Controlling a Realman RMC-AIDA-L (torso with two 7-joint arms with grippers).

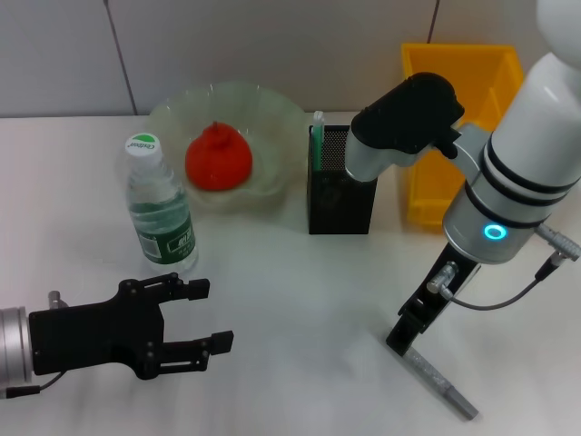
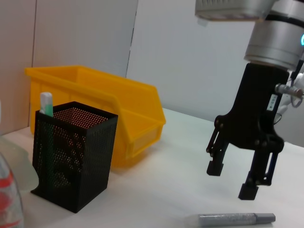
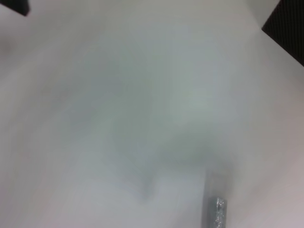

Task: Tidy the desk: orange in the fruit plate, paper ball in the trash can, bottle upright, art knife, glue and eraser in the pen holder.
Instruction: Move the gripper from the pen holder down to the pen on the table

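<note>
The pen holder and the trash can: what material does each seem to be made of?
The pen holder looks like black metal mesh with a matte finish: fine holes let light through its walls, above a solid lower band. The trash can looks like moulded plastic, bright yellow, smooth and slightly glossy, with thick rounded rims. Neither material is certain from look alone.

The pen holder [image 1: 341, 186] is matt black metal mesh with a solid lower band; just beside it the trash can [image 1: 458, 127] is smooth, glossy yellow plastic. On the pen holder's other side the fruit plate [image 1: 263, 113] looks translucent and glassy — the bottle [image 1: 161, 209] near it is clear plastic. The art knife [image 1: 442, 381], lying on the smooth white table [image 1: 300, 300], has a dull silvery-grey body, and both grippers — left [image 1: 195, 320] and right [image 2: 235, 178] — are matt black.
</note>
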